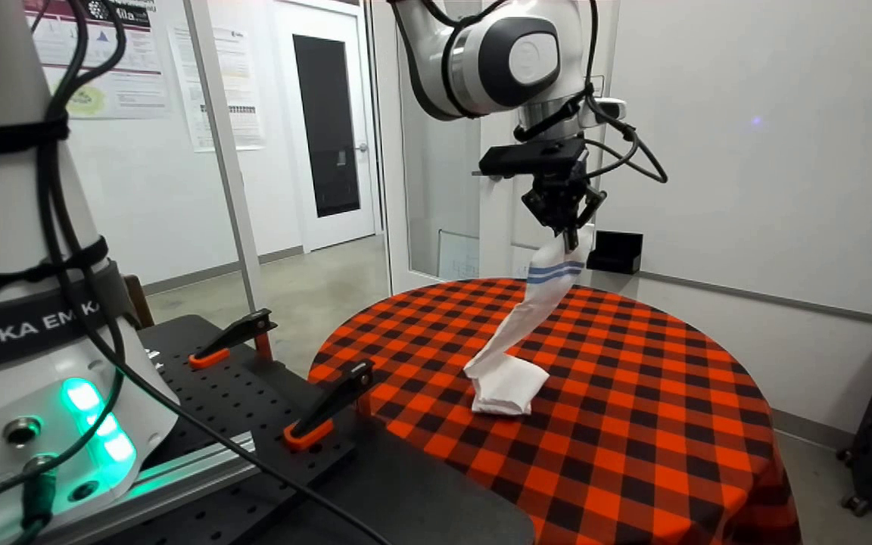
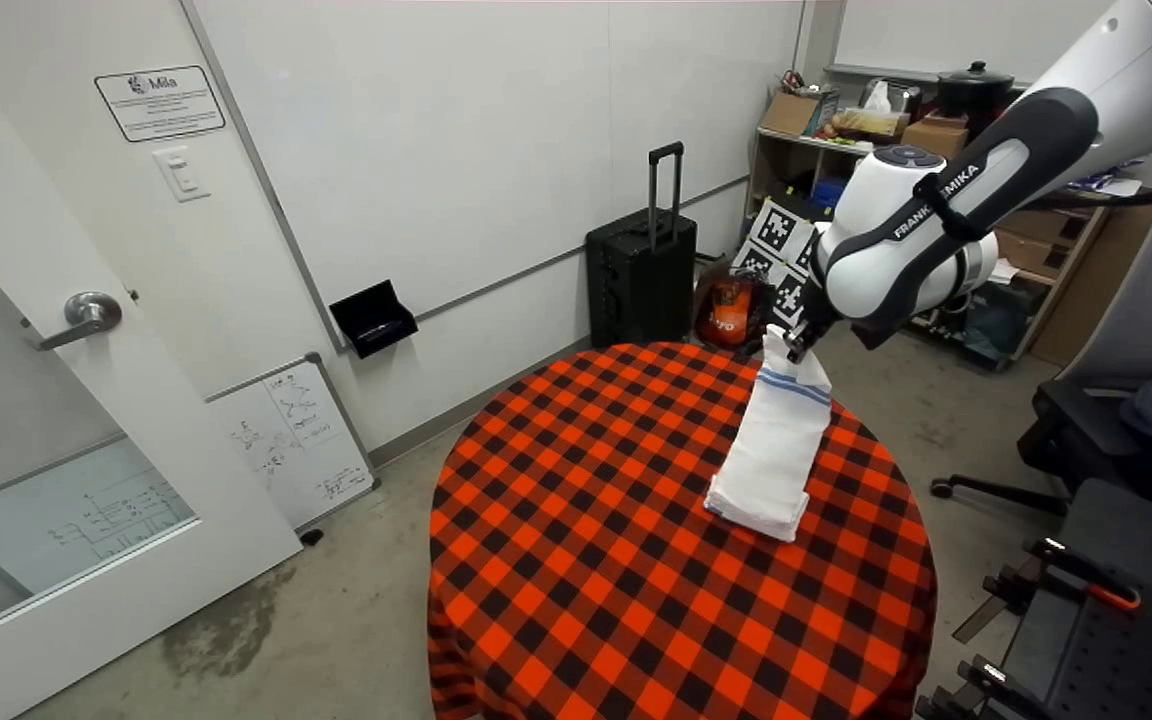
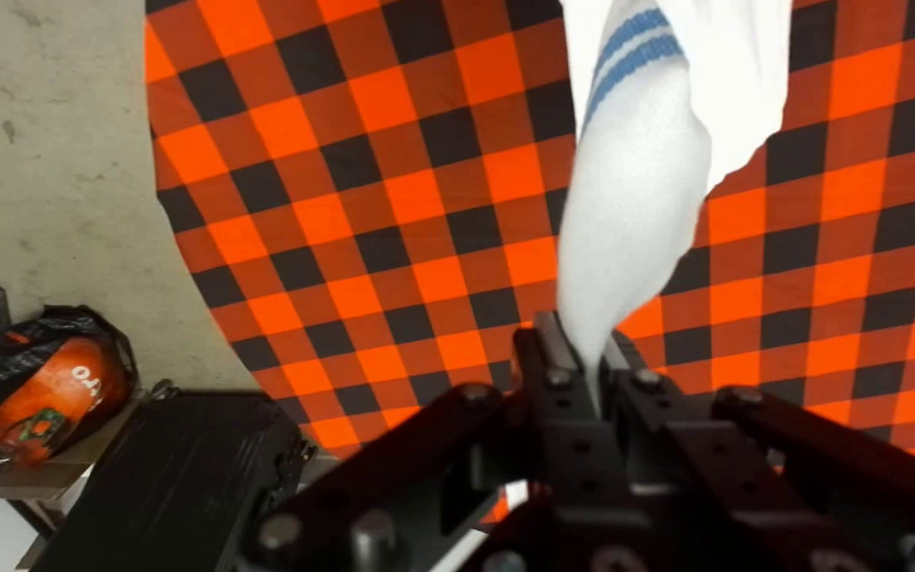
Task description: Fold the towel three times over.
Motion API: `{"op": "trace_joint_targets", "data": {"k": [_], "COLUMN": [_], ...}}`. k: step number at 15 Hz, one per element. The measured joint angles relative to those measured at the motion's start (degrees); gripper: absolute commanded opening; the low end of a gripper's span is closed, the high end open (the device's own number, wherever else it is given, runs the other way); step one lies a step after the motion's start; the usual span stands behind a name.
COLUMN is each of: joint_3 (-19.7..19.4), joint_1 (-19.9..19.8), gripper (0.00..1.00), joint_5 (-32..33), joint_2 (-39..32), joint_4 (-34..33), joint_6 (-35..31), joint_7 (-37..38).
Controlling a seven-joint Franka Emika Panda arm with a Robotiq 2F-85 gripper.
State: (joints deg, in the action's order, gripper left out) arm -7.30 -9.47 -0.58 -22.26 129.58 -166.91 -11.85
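The white towel point(image 1: 515, 382) has two blue stripes near its raised end. My gripper point(image 1: 572, 241) is shut on that end and holds it above the table. The towel slopes from the gripper down to a layered, folded part on the checked tablecloth point(image 1: 633, 393). In an exterior view the towel point(image 2: 774, 455) hangs as a long strip, with its lower end on the table and my gripper point(image 2: 798, 348) at its top. In the wrist view the towel point(image 3: 640, 183) is pinched to a narrow point between the fingers of my gripper point(image 3: 591, 345). Its lower part leaves the top of that picture.
The table is round. A dark mounting plate with clamps point(image 1: 330, 405) stands beside the table near the robot base. A black suitcase point(image 2: 641, 280) and an orange bag point(image 2: 731, 310) stand behind the table. An office chair point(image 2: 1086, 420) stands at the side.
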Motion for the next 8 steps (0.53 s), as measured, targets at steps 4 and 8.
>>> {"op": "trace_joint_targets", "data": {"k": [4, 8], "joint_3": [-1.04, -3.38], "joint_1": [0.48, 4.06], "gripper": [0.02, 0.02], "joint_5": [3.85, 9.71], "joint_2": [-1.23, -3.57], "joint_4": [0.65, 2.2], "joint_6": [-0.82, -3.8], "joint_7": [0.01, 1.41]}}
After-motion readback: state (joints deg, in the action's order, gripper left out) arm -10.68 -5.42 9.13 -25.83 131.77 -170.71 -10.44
